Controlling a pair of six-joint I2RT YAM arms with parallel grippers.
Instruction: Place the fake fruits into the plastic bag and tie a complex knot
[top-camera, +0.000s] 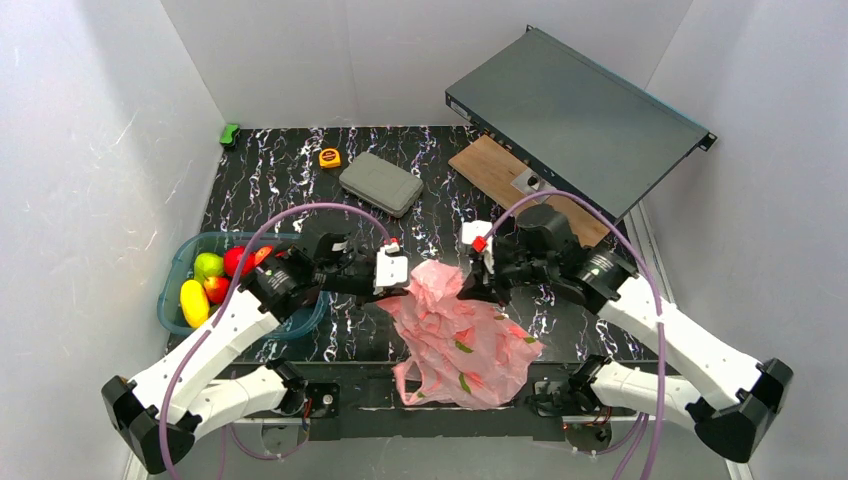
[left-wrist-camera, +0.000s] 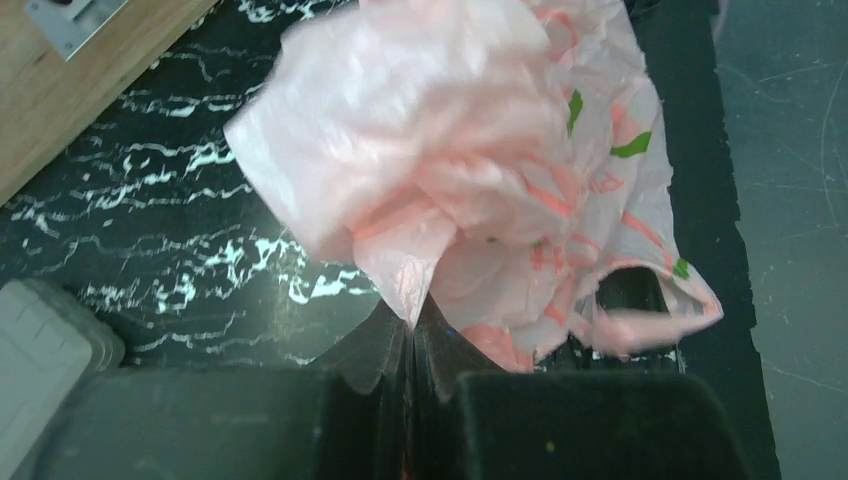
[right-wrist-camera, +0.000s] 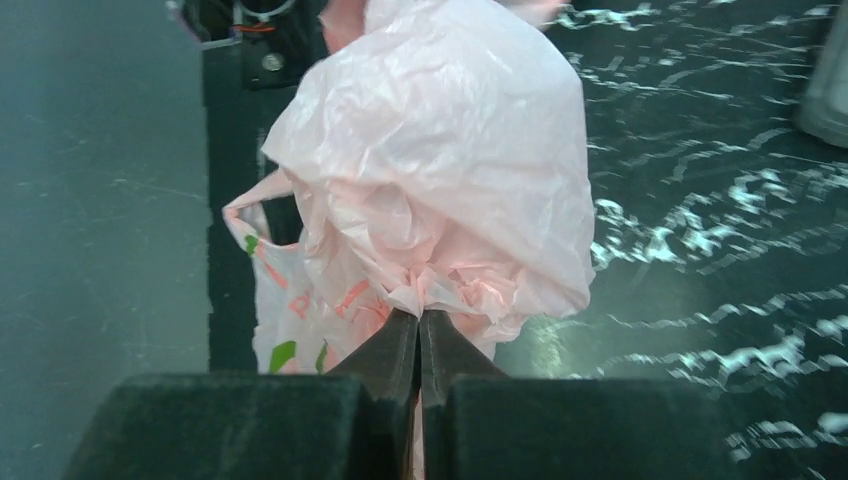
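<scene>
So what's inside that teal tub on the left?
A yellow fruit, a green one and red ones. The left arm hides the right side of the tub.

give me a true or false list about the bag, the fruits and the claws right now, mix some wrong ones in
1. The left claw and the right claw are both shut on the plastic bag. True.
2. The fake fruits are inside the bag. False: they lie in the teal tub on the left.
3. A grey case lies on the table beyond the bag. True.
4. The orange tape measure sits in the tub. False: it lies on the table near the grey case.
</scene>
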